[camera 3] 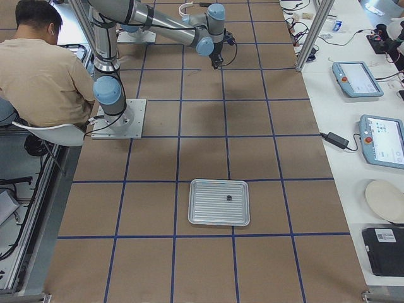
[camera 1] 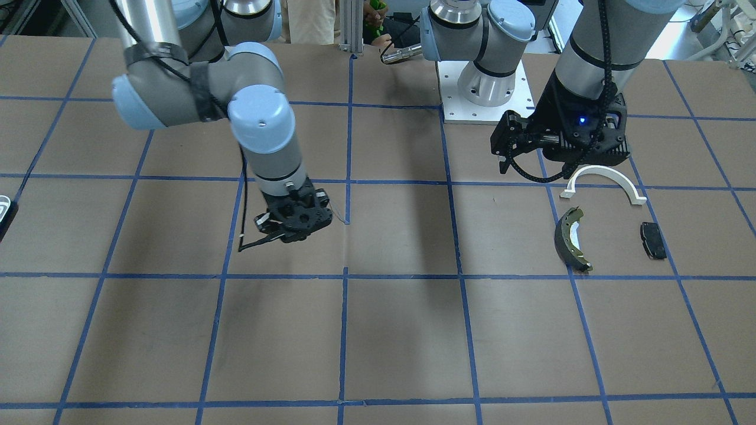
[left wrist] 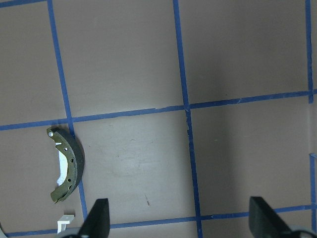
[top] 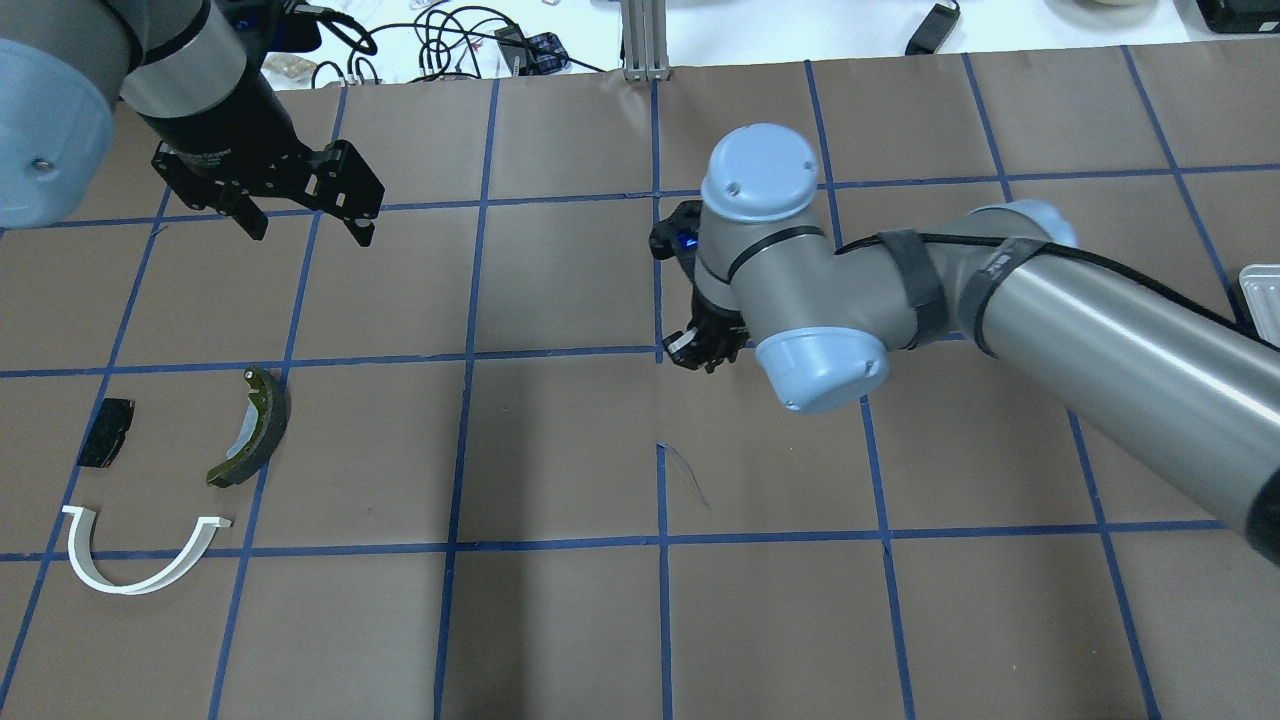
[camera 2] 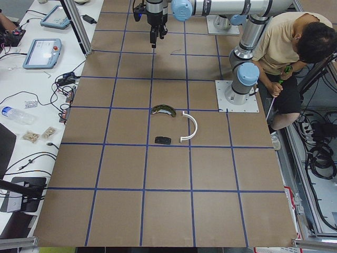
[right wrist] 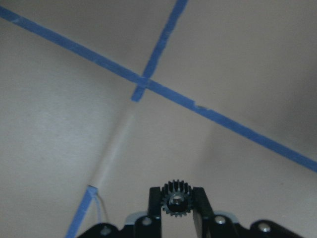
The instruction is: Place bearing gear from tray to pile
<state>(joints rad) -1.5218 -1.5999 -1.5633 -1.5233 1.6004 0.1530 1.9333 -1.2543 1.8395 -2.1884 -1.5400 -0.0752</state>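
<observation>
My right gripper (right wrist: 177, 191) is shut on a small black toothed bearing gear (right wrist: 177, 200) and holds it above the table's middle (top: 700, 350), by a tape crossing. The pile lies on the robot's left: a white arc bracket (top: 140, 560), a dark brake shoe with an olive inner face (top: 255, 425) and a small black pad (top: 105, 432). My left gripper (top: 305, 225) is open and empty, held above the table beyond the pile. The left wrist view shows the brake shoe (left wrist: 67, 163). The metal tray (camera 3: 202, 214) lies far off on the robot's right.
One small dark part (camera 3: 228, 198) lies in the tray. The tray's edge (top: 1260, 290) shows at the overhead view's right border. A person (camera 3: 44, 69) sits behind the robot's base. Tablets and cables lie on the white bench beyond the table.
</observation>
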